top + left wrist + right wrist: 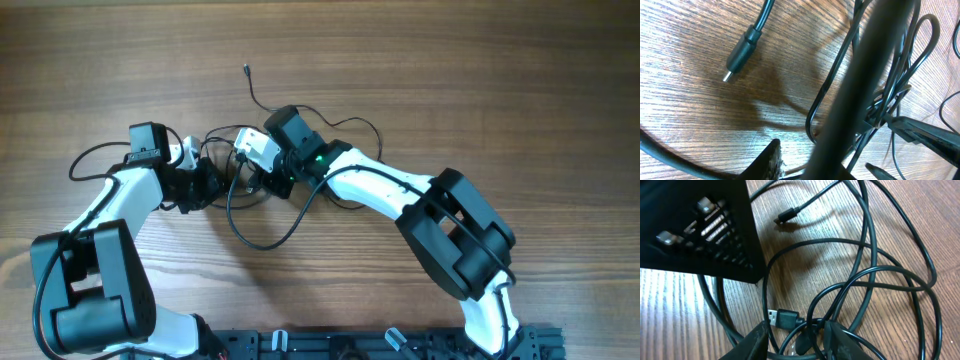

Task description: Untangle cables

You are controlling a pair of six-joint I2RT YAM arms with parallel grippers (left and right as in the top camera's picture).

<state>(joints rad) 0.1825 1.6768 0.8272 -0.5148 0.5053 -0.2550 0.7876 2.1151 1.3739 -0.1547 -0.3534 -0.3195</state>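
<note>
Black cables (885, 105) lie knotted between both arms, one loop sagging toward 6 o'clock. Right gripper (796, 335) stands parted near a plug (781, 317): pinch one strand only, pull gently toward 3 o'clock. Left gripper (200, 185): grip unreadable.

The desk (450, 60) was warm brown with fine darker grain. The cables (745, 45) were black, and one plug tip (726, 76), at its 7 o'clock end, was silver. The left arm (115, 195) and right arm (370, 185) were white with black joints. A green light (318, 158) glowed on the right arm.
</note>
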